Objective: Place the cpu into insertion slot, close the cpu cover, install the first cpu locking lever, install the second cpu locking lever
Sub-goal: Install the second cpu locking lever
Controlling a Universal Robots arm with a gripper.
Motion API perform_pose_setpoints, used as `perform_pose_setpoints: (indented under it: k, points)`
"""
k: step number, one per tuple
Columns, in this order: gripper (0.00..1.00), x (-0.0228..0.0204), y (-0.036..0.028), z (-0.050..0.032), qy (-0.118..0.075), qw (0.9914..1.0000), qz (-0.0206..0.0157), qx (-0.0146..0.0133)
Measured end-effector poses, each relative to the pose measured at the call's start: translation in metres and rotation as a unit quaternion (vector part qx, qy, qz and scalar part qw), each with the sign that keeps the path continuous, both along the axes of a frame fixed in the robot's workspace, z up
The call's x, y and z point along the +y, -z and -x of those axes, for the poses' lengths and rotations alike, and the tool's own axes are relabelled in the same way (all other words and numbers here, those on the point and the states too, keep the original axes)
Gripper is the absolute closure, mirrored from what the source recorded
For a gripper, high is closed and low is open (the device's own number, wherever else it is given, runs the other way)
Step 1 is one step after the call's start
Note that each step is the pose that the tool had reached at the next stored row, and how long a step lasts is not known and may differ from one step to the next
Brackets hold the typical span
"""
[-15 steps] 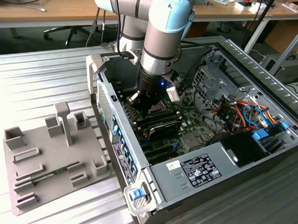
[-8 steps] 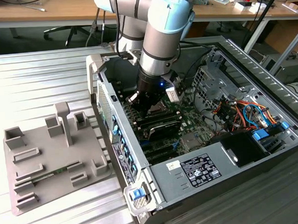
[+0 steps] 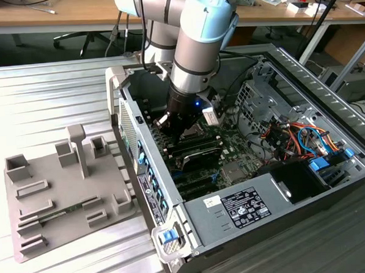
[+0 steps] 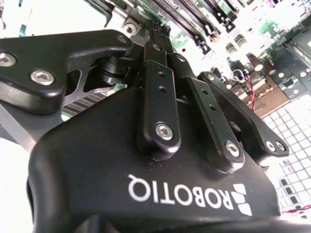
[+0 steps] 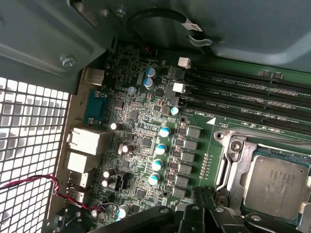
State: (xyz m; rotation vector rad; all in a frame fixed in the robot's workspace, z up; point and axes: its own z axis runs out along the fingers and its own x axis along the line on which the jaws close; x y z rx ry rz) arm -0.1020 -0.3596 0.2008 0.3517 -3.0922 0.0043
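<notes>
Claw (image 3: 181, 129) lowered inside the open computer case (image 3: 248, 212), right over the green circuit board (image 5: 146, 141). Cpu (image 5: 276, 187) already seated in the insertion slot (image 5: 232, 165) just beside the claw, cpu cover (image 5: 228, 148) framing it. Claw is together.

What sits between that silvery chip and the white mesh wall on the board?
In the first wrist view, between the cpu and mesh wall: blue-topped capacitors and metal port blocks.

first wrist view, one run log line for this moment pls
silvery-grey square cpu: seated in socket | silvery metal cover frame: down around cpu | black gripper: low inside case, above board
</notes>
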Motion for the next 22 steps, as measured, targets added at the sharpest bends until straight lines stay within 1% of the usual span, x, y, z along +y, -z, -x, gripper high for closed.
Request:
perform_pose_setpoints:
  k: [5, 8, 10, 11, 14, 16, 19, 21, 22]
  points:
    - [0.89, -0.0006, -0.001, 0.0, 0.0, 1.0, 0.0001, 0.0]
    - [0.89, -0.0006, -0.0054, -0.0001, 0.0, 1.0, 0.0, 0.0]
    - [0.89, -0.0005, -0.0066, -0.0025, 0.0, 1.0, -0.0001, 0.0]
    - [0.89, -0.0005, -0.0067, -0.0091, 0.0, 1.0, 0.0, 0.001]
    - [0.89, -0.0005, -0.0067, -0.0227, 0.0, 0.99999, 0.0, 0.0036]
    - [0.89, -0.0006, -0.0067, -0.034, 0.0, 0.99999, 0.0001, 0.005]
    - [0.89, -0.0005, -0.0068, -0.0501, 0.0, 0.99998, 0.0001, 0.0064]
    - [0.89, -0.0004, -0.0072, -0.058, 0.0, 0.99998, 0.0001, 0.0067]
    - [0.89, -0.0004, -0.0083, -0.0597, 0.0, 0.99998, 0.0001, 0.0067]
